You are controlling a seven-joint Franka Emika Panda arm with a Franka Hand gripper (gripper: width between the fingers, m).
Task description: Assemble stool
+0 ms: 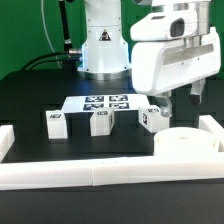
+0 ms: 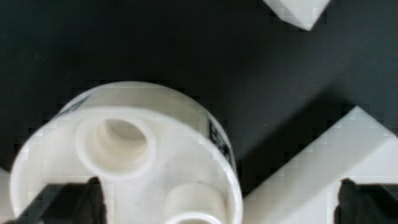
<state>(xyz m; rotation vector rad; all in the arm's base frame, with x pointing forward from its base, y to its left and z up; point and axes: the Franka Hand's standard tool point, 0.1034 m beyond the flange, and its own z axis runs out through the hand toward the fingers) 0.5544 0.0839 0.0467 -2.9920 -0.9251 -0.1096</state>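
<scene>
The gripper (image 1: 181,100) hangs over the seat (image 1: 190,141) with its jaws spread wide and nothing between them. In the wrist view the two dark fingertips (image 2: 64,200) stand well apart, one on either side of the gripper (image 2: 214,202), with the seat (image 2: 134,150) lying below them. In the exterior view a gap of black table shows between the fingers and the seat's top, so they are not touching it. The seat is a thick round white disc lying flat. Its upper face has a round sunken socket, with the edge of a second one at the frame's border, and a dark tag shows on its side wall. It sits at the exterior view's right, tucked into the corner formed by the front rail (image 1: 100,173) and the side rail (image 1: 212,125). It is just beside the rail (image 2: 347,160), though I cannot tell whether the two touch. These white rails, along with another on the exterior view's left, frame the black table (image 1: 30,95). Inside the frame lie the seat and the three leg blocks, and behind it lies the marker board (image 1: 100,102). The nearest leg block (image 1: 152,117) stands close to the seat and is turned slightly askew. The middle leg block (image 1: 102,122) and the outer leg block (image 1: 57,122) stand in a row just in front of the marker board. Each is a small white block with black-and-white tags.
</scene>
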